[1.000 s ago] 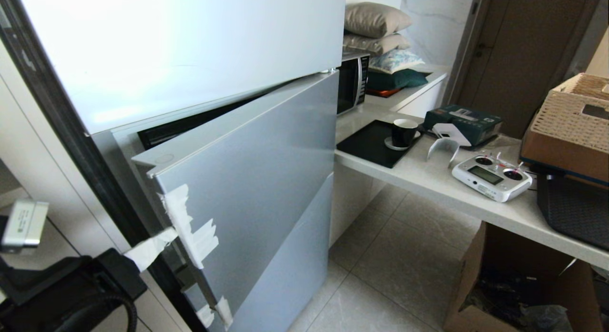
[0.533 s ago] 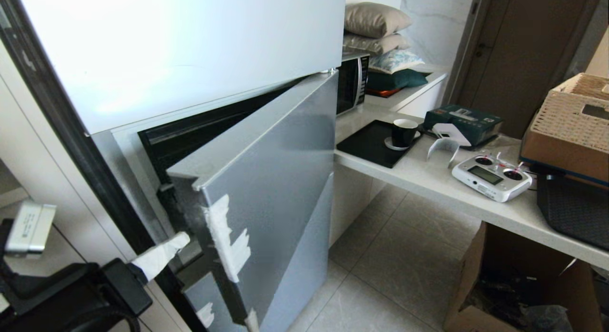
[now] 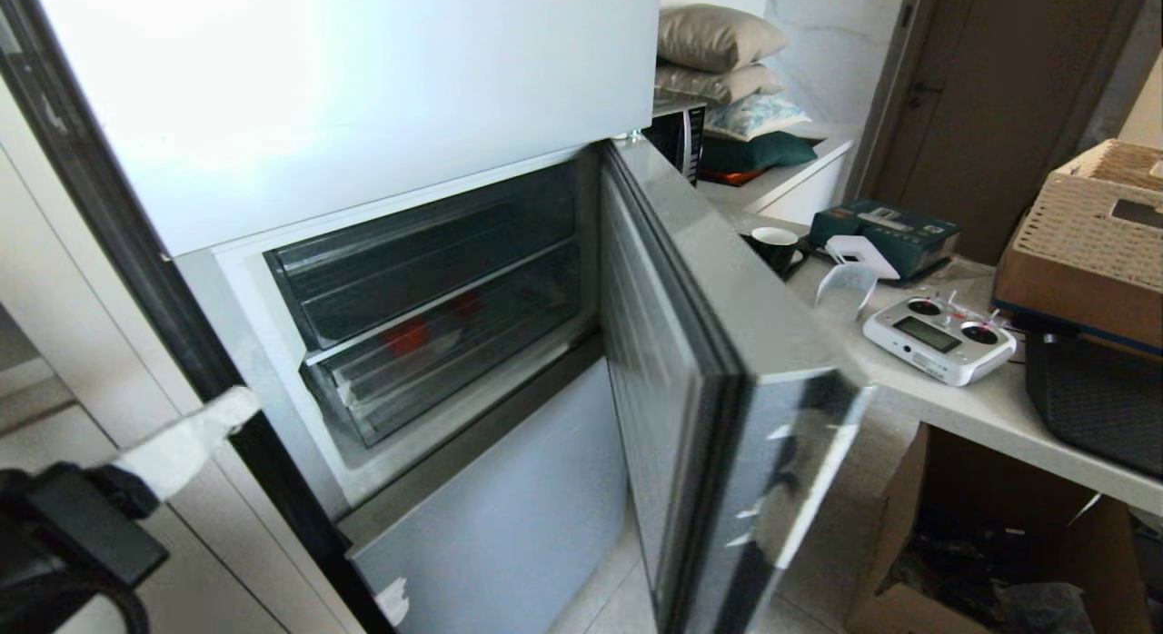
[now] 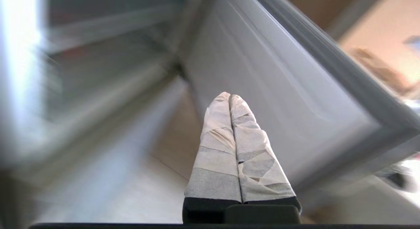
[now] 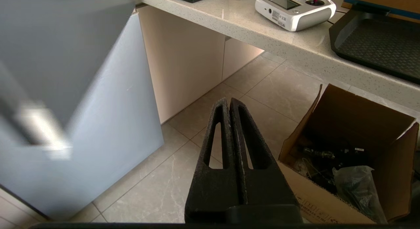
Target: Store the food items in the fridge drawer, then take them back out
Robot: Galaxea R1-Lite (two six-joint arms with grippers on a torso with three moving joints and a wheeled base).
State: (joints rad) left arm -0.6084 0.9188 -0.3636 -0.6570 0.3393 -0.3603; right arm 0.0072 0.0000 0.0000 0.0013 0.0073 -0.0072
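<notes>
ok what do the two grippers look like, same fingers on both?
No. The left gripper has tapered fingers wrapped in white tape, layered and wrinkled, on a black base; the head view shows a black housing behind them. The right gripper has bare black fingers, rough-textured and tapered, each with a long cut-out slot. No cables or markings are visible.

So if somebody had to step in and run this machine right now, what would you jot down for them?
Left pincer: shut, empty, low at the fridge's left side, clear of the door.
Right pincer: shut, empty, parked over the floor by the cardboard box.
Fridge door: swung wide open.
Fridge drawer: pushed in, with red food items showing through its clear front.
Done: door open, food apparently stored.
Left: pull the drawer out, lift the food out.
</notes>
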